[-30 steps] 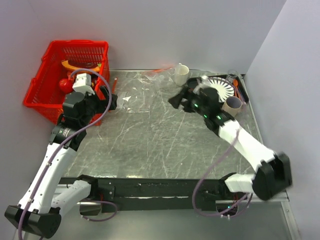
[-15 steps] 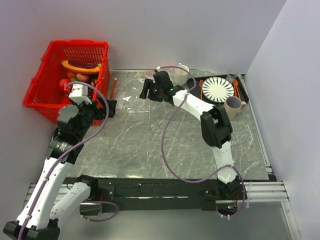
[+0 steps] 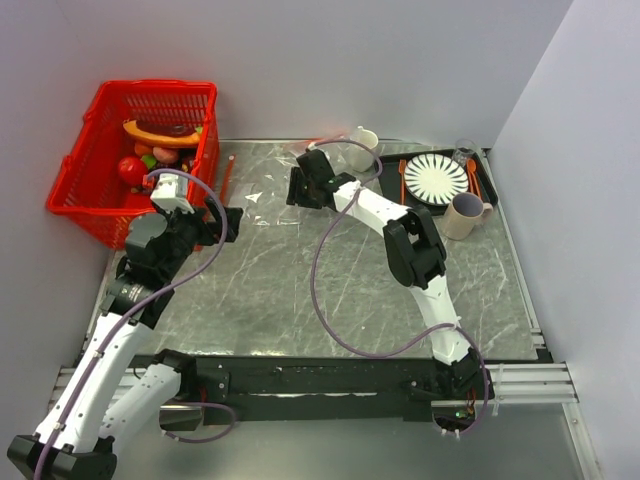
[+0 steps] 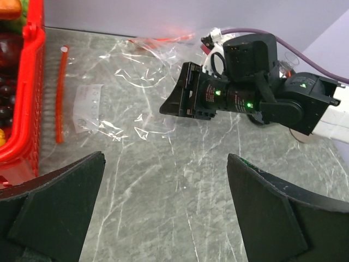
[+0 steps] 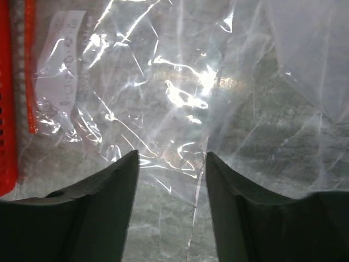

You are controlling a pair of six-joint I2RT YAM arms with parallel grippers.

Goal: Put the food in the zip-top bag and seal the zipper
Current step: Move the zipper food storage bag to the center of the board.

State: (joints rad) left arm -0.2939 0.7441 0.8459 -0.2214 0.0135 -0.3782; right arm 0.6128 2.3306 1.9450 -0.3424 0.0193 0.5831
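The clear zip-top bag (image 3: 262,196) lies flat on the grey table, its orange-red zipper (image 3: 228,173) along the left edge next to the red basket (image 3: 90,205). The food sits in the basket: a red round fruit (image 3: 130,169), an orange-brown curved piece (image 3: 160,133) and dark grapes (image 4: 6,94). My right gripper (image 3: 298,187) hovers low over the bag's (image 5: 163,76) right edge. Its jaws (image 5: 172,154) are partly open, with only film below the gap. My left gripper (image 3: 228,218) stands wide open (image 4: 165,158) at the bag's (image 4: 117,90) near-left corner, holding nothing.
A second clear red-edged bag (image 3: 318,144) and a white cup (image 3: 362,147) sit at the back. A striped plate (image 3: 435,180) on a black tray, orange cutlery (image 3: 403,178), a tan mug (image 3: 463,214) and a glass (image 3: 463,152) fill the back right.
My right arm swung from beside the plate leftward across the table to the bag, and its jaws narrowed. My left gripper shifted slightly toward the bag, still wide open.
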